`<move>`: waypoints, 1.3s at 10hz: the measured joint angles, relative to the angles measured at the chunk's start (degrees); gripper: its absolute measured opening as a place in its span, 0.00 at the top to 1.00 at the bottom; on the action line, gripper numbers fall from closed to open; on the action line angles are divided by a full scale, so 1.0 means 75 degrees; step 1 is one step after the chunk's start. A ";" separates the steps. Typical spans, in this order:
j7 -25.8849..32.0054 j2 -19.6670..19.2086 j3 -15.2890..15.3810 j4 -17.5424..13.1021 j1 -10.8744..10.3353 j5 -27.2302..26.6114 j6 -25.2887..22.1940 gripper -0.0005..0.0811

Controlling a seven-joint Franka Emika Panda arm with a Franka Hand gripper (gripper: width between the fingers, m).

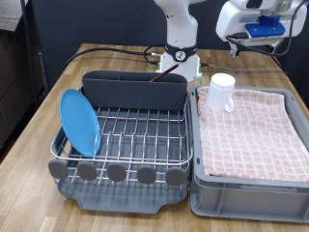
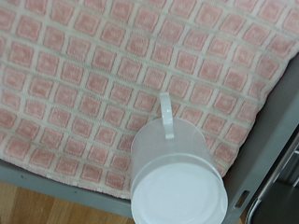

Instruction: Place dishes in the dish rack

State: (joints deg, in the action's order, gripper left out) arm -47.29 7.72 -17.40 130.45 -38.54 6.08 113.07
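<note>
The bright-blue plate (image 1: 80, 122) stands on edge in the silver wire dish rack (image 1: 135, 135), at the exterior view's left end. The white mug (image 1: 222, 92) stands on the pink-and-white checked cloth (image 1: 253, 130) at the far left corner of the light grey bin. In the wrist view the mug (image 2: 176, 182) shows from above, its handle (image 2: 165, 114) pointing over the cloth. My gripper (image 1: 253, 34) hangs high at the exterior view's top right, well above the mug and holding nothing visible. Its fingers do not show in the wrist view. The wooden spoon's handle sticks up out of the rack's grey back compartment.
The rack's tall grey back compartment (image 1: 133, 89) stands between the rack grid and the robot base (image 1: 180, 60). The light grey bin (image 1: 253, 184) sits right of the rack on the wooden table (image 1: 106, 53). Cables lie near the base.
</note>
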 joint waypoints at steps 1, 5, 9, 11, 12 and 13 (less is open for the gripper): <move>0.0000 -0.0234 0.0024 -0.0078 -0.0001 -0.0020 -0.0116 0.01; 0.0081 -0.1155 0.0012 -0.0209 0.0007 -0.0214 -0.0095 0.01; 0.0116 -0.1577 0.0009 -0.0082 0.0021 -0.0214 0.0188 0.01; 0.0205 -0.1605 -0.0011 0.0078 0.0046 -0.0214 0.0282 0.01; 0.0272 -0.1609 -0.0027 0.0180 0.0064 -0.0214 0.0367 0.01; 0.0339 -0.1610 -0.0058 0.0275 0.0071 -0.0214 0.0435 0.01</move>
State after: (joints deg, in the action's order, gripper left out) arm -44.74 -4.35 -17.83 132.52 -38.00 4.47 116.33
